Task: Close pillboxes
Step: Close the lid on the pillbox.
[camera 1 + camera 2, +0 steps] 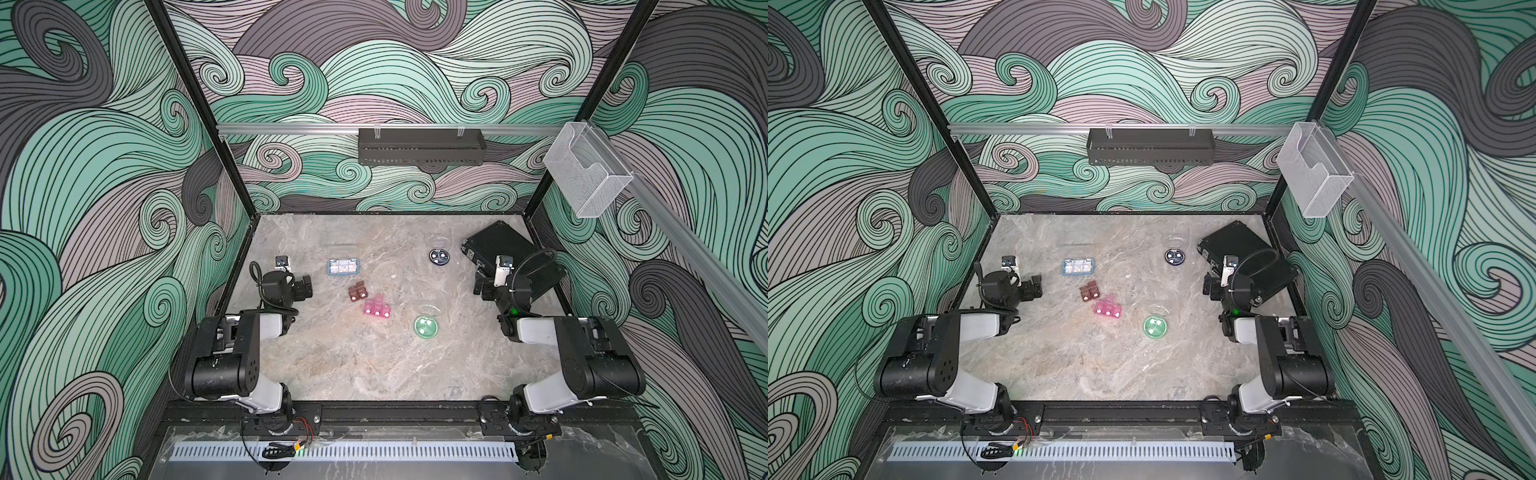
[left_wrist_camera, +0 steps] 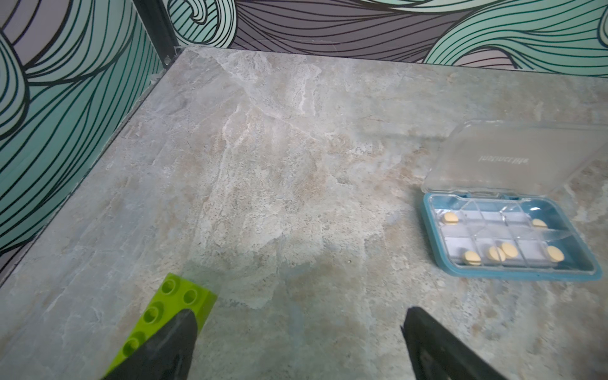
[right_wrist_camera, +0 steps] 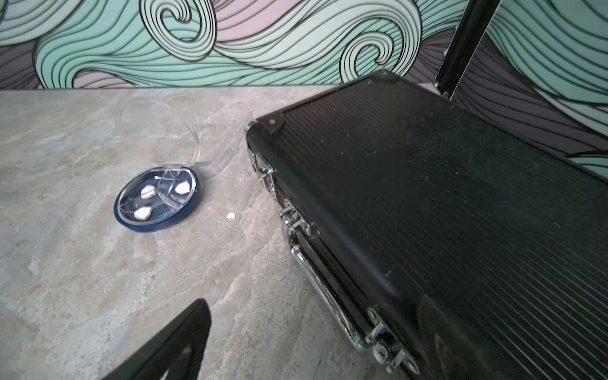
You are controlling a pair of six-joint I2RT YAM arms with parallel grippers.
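Both jaws spread wide, nothing held. Left gripper (image 2: 299, 314) sits near the left wall, one finger over the single lime green brick (image 2: 171, 312); contact unclear. Right gripper (image 1: 481, 287) is at the edge of the one black case (image 1: 505, 245) in the far-right corner.

Five pillboxes mid-table, lids open:
- pale blue rectangle (image 1: 343, 267), six yellow tablets
- brown two-cell (image 1: 358, 291)
- pink three-cell (image 1: 377, 308)
- round green (image 1: 426, 326)
- round dark blue (image 3: 154, 200), three white pills

Open table (image 1: 353, 365) runs from there to the front rail.

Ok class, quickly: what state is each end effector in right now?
Left end effector: open, holding nothing.
Right end effector: open, holding nothing.
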